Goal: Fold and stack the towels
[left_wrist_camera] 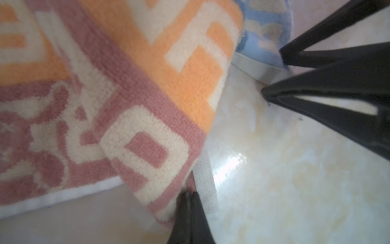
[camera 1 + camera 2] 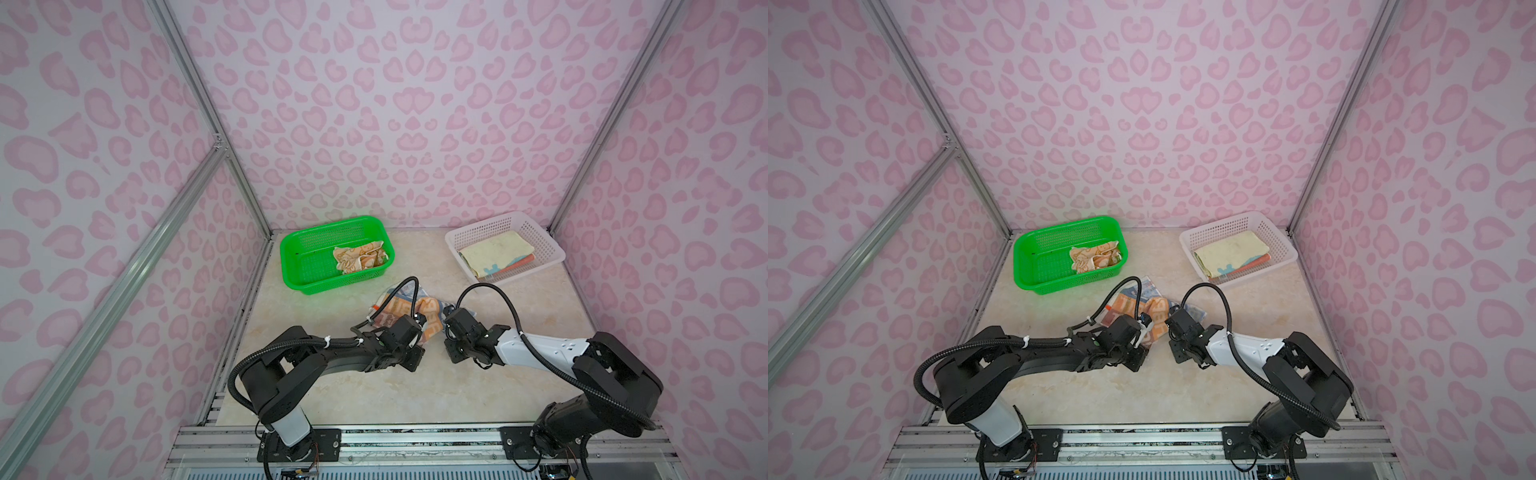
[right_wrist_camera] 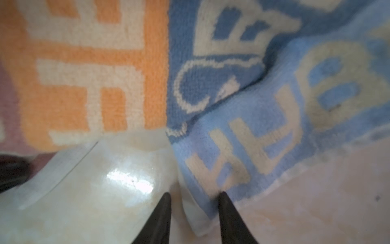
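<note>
Pinching the brown-striped near corner of the striped towel (image 1: 135, 131), the left gripper (image 1: 188, 195) held its jaws pressed together on the hem. The right gripper (image 3: 195, 197) had its jaws spread to either side of the towel's blue corner. One tip touched the cloth and the other stood over bare counter (image 3: 105, 190), so no grip was judged to exist on that side. In both top views the towel (image 2: 432, 309) lay crumpled at mid-counter, between the two grippers and just in front of the green basket (image 2: 299, 266). The bulk of the cloth lay beyond both sets of jaws, away from the arm bases. Its near hem ran crosswise from one gripper to the other and sagged, with bare counter showing between the two corners. The left arm was nearer the brown end and the right arm nearer the blue end. The next move was judged to require the right jaws to close on the blue corner before the hem could be drawn taut. Only the tip of that corner lay between them, so slippage was a risk. An orange cartoon towel (image 2: 360, 258) lay unfolded in the green basket. A pale yellow-green towel (image 2: 496, 251) lay folded over a coral towel (image 2: 523, 262) in the white basket (image 2: 540, 237).
</note>
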`<state>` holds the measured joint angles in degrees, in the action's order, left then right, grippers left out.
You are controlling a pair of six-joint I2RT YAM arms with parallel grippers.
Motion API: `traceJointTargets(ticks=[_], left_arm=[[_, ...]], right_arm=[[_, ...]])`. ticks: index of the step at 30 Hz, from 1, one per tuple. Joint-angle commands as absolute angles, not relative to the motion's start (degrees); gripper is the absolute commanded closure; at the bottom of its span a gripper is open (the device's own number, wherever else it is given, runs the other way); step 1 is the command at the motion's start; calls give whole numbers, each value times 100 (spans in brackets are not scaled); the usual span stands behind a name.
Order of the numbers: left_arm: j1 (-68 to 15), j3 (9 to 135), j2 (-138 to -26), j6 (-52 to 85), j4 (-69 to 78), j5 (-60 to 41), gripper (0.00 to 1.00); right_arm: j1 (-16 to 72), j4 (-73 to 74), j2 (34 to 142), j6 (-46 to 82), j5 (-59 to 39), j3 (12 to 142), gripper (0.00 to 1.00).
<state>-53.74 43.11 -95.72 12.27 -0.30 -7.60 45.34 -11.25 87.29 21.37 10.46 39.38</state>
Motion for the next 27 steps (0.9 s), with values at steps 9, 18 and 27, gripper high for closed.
traceJointTargets(ticks=[9,18,27], left_arm=[[-5379,4153,-9400,1015,-1422,-668,57],[-5388,4192,-9484,1033,-1436,-370,46],[-5396,4157,-9355,1208,-1696,-538,42]], right_arm=[[4491,-1227,8567,2053,959,3862,100],[4562,-1912,7967,1846,1082,4177,100],[4569,-2048,7689,1706,1099,4244,100]])
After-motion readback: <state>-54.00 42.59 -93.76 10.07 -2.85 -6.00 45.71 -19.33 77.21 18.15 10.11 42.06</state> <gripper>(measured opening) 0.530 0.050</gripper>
